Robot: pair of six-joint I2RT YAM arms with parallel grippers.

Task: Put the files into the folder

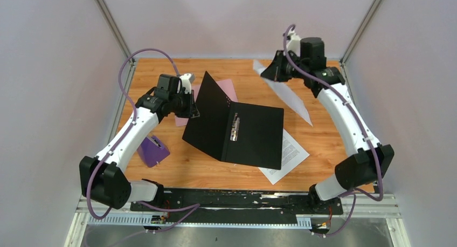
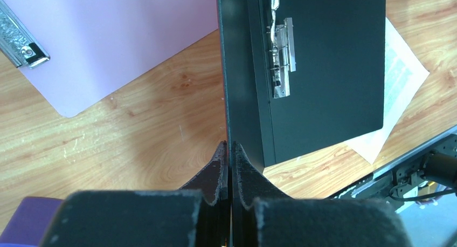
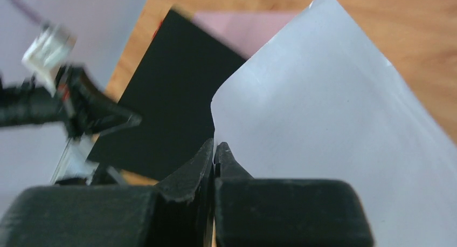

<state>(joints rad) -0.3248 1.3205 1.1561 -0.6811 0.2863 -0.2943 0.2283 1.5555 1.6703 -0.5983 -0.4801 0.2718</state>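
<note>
**Colleague:** Where did you have the two hands at that moment?

**Me:** My left hand (image 2: 228, 166) was pressed together on the edge of the raised cover (image 1: 207, 104) of the black hard-backed folder (image 1: 253, 131). It held that cover up on edge just left of the middle of the wooden counter (image 1: 215, 171). The back board lay flat mid-counter with its silver metal clip (image 2: 281, 58) exposed. My right hand (image 3: 214, 155) was pinching one corner of a thin white paper sheet (image 1: 291, 98), lifted near the far right corner. The rest of the sheet slanted down toward the folder, and I could not tell whether its low end touched the counter.

**Colleague:** And the other file?

**Me:** The second white sheet (image 1: 291, 155), printed with small black text, lay flat toward the near right, partly under the back board and well apart from both hands. A pale pink clipboard (image 2: 108, 42) lay at the far left behind the cover.

**Colleague:** How did you mean to seat the held one?

**Me:** Slowly, I judged. A single corner pinch leaves paper floppy, so I wanted to sweep it left and low. The trailing edge should land on the board beside the clip, and the right hand should let go only once the sheet lay inside the board's edges. The left hand had to hold the cover wide open, or it would block the way in.
</note>
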